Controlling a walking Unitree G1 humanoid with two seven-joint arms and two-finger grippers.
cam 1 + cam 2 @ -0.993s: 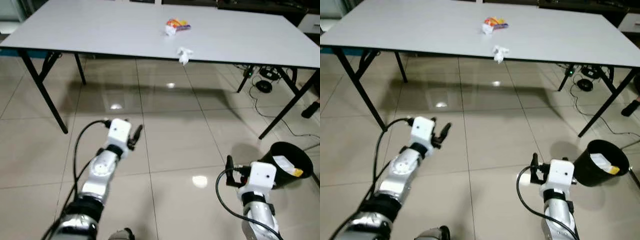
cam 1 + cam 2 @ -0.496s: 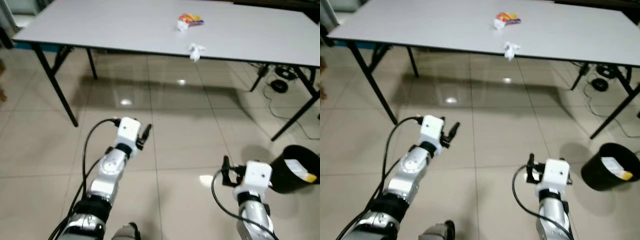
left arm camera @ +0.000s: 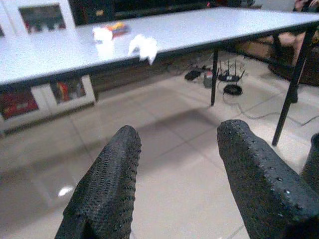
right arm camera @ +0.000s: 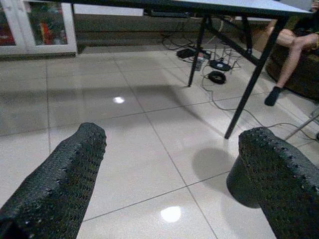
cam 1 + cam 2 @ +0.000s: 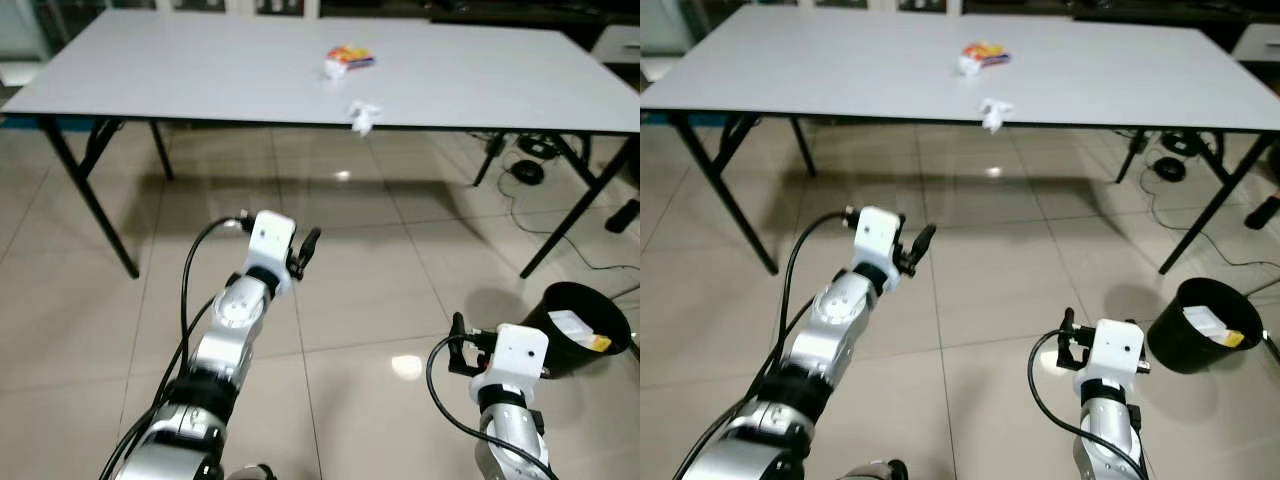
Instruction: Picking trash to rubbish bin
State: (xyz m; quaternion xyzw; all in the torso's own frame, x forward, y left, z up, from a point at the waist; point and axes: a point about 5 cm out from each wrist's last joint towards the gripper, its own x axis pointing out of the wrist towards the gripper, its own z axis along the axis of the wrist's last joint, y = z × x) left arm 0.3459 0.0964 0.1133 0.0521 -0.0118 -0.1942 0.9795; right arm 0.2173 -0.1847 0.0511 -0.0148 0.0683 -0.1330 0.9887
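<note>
A crumpled white tissue (image 5: 362,115) hangs at the front edge of the long white table (image 5: 180,70). Farther back on the table lies a colourful wrapper with a white wad (image 5: 345,59). Both pieces show in the left wrist view, the tissue (image 3: 141,47) and the wrapper (image 3: 108,32). My left gripper (image 5: 307,246) is raised over the floor short of the table, open and holding nothing. My right gripper (image 5: 457,340) hovers low near the black rubbish bin (image 5: 583,318), open and holding nothing. The bin holds white and yellow scraps.
Black table legs (image 5: 88,198) stand at the left and at the right (image 5: 570,210). Cables and a power strip (image 5: 530,160) lie on the tiled floor under the table's right end. A seated person's leg (image 4: 291,55) appears in the right wrist view.
The camera has swung only slightly, so the whole scene shifted a little. My left arm has risen and reached further forward toward the table. The right arm keeps its place by the bin.
</note>
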